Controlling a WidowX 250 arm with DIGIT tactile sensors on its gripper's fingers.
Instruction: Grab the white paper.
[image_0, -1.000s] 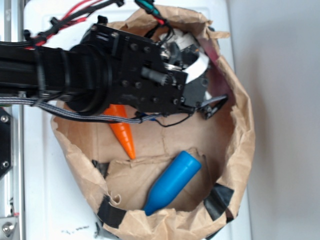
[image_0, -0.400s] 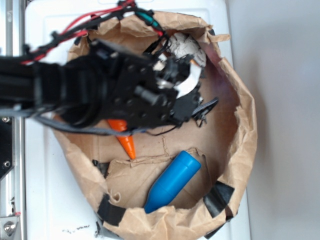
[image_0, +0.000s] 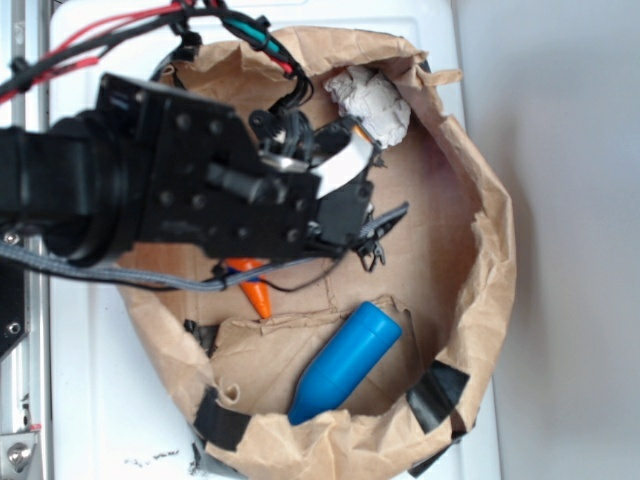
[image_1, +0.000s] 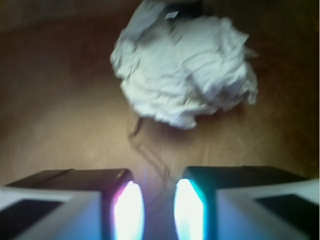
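**Ana:** Crumpled white paper (image_0: 371, 103) sits at the top of the frame, tucked against the inner wall of the brown paper bag (image_0: 492, 262). From the wrist view it fills the upper middle (image_1: 185, 70), with bare bag floor between it and the fingertips.

**Ben:** And the gripper (image_0: 375, 232) is right in the centre of the exterior frame, apart from the wad. What worries you?

**Ana:** The bag wall. The wad is pressed so close to that folded rim that, I'd judge, a finger could snag the brown paper instead, or nudge the wad further into the crease. It looks light; a glancing touch might roll it.

**Ben:** Anything else in there?

**Ana:** An orange carrot (image_0: 254, 290) pokes out beneath the arm at centre left, and a blue bottle (image_0: 345, 362) lies at lower centre. Both are well clear of the wad.

**Ben:** Jaws?

**Ana:** Nearly together in the wrist view, only a narrow slit between the two fingertips (image_1: 129, 209) at the bottom edge. They hold nothing and touch nothing. They look too narrow for that lump and would need to spread first.
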